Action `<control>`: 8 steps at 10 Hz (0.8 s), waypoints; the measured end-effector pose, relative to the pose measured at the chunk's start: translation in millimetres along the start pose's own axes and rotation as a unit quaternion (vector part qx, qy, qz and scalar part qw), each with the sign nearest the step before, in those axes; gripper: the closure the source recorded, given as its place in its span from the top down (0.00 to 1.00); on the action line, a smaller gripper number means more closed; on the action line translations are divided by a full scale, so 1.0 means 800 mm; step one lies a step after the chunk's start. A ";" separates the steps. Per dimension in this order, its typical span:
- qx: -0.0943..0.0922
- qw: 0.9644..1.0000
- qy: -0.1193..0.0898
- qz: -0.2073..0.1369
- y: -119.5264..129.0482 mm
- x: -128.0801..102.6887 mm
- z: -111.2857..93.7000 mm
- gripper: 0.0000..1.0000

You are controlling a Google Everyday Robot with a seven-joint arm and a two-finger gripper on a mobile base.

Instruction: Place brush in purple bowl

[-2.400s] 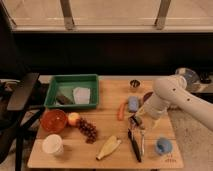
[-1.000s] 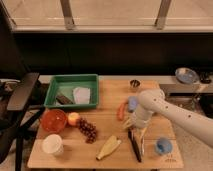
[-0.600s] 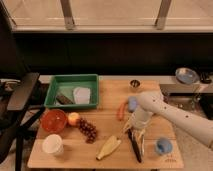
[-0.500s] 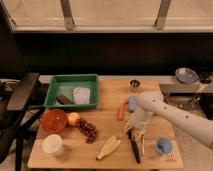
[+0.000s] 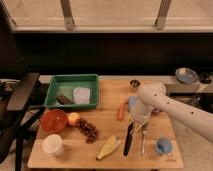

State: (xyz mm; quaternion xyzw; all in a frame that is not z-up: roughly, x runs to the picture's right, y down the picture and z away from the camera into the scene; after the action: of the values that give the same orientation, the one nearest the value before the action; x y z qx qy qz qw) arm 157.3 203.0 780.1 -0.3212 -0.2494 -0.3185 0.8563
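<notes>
The brush [image 5: 128,141], slim with a black handle, is held above the wooden table [image 5: 107,95] right of centre, running toward the front edge. My gripper [image 5: 133,122] points straight down on the brush's far end and is shut on it; the brush is off the table. The white arm reaches in from the right and covers the space beyond the gripper. The purple bowl is hidden.
A thin silver utensil [image 5: 142,140] and a blue cup [image 5: 163,146] lie right of the brush, a carrot [image 5: 120,110] just left of the gripper. Further left are grapes [image 5: 88,129], an apple [image 5: 73,118], an orange-red bowl [image 5: 53,120], a white cup [image 5: 52,144] and a green tray [image 5: 70,77].
My arm swung in from the right and came down over the brush's far end. The fingers have closed there over the last second. The brush has moved, its near end swinging left.
</notes>
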 end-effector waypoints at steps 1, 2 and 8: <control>0.009 1.000 0.009 0.007 -0.006 0.006 -0.009 0.00; 0.024 0.999 0.021 0.017 -0.015 0.016 -0.025 0.00; 0.124 0.971 0.097 0.181 -0.045 0.139 -0.134 0.00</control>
State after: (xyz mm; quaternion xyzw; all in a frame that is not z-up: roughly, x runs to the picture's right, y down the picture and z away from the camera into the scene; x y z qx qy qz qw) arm 230.5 62.4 792.7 -0.2195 -0.1405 -0.1542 0.9530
